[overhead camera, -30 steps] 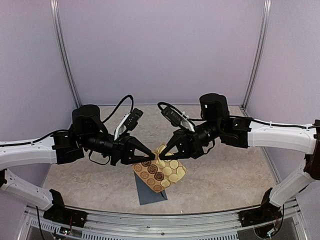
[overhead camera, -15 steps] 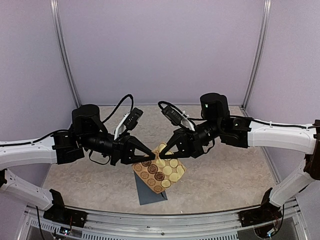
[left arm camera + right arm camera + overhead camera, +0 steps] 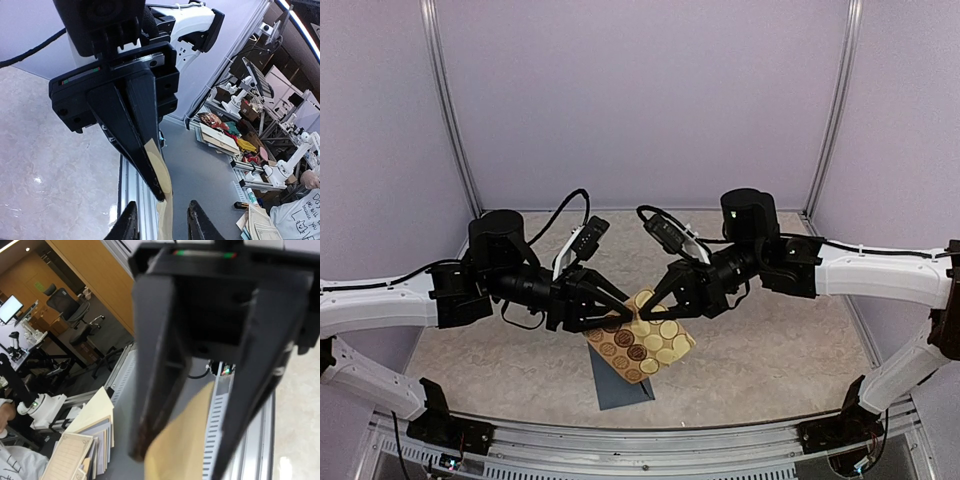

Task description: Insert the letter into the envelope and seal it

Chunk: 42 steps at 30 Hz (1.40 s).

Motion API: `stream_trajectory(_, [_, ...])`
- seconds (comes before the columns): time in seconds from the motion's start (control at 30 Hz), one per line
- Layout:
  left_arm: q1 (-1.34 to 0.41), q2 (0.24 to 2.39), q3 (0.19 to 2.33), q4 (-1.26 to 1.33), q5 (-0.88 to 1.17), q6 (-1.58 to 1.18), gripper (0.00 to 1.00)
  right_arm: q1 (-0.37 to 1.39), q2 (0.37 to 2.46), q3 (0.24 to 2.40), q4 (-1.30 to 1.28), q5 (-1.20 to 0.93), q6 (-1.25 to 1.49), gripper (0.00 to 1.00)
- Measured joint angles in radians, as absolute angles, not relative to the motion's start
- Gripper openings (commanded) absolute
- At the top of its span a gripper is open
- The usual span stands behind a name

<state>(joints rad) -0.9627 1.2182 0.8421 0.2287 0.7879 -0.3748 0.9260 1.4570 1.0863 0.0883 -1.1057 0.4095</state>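
Note:
A tan sticker sheet (image 3: 642, 340) of round gold and brown stickers hangs in the air at mid-table. My right gripper (image 3: 642, 299) is shut on its top edge; the left wrist view shows those black fingers (image 3: 142, 135) pinched on the sheet (image 3: 167, 212). My left gripper (image 3: 621, 312) faces it from the left, open. Its fingertips (image 3: 129, 225) stand either side of the sheet's edge with a gap on both sides. In the right wrist view, the left gripper (image 3: 180, 460) spreads around the sheet (image 3: 185, 440). The slate blue envelope (image 3: 620, 388) lies flat below. The letter is out of view.
The aluminium rail (image 3: 650, 440) runs along the near table edge just in front of the envelope. Frame posts (image 3: 448, 110) and purple walls close the back and sides. Off the table lie stacks of paper (image 3: 82, 440) and workshop clutter (image 3: 225, 135).
My left gripper has gone from shut on the sticker sheet to open, letting it go. The right gripper still holds the sheet in the same spot.

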Motion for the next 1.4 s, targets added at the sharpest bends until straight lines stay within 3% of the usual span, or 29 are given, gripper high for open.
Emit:
stream_trajectory(0.13, [-0.963,1.218,0.843,0.231,0.787,-0.38,0.09,0.926,1.454,1.075,0.089,-1.106,0.41,0.0])
stream_trajectory(0.27, [-0.962,1.219,0.847,0.232,0.79,-0.375,0.0,0.926,1.454,1.074,0.089,-1.105,0.41,0.0])
stream_trajectory(1.4, [-0.968,1.244,0.852,0.313,0.834,-0.419,0.0,0.926,1.447,1.071,0.113,-1.088,0.424,0.0])
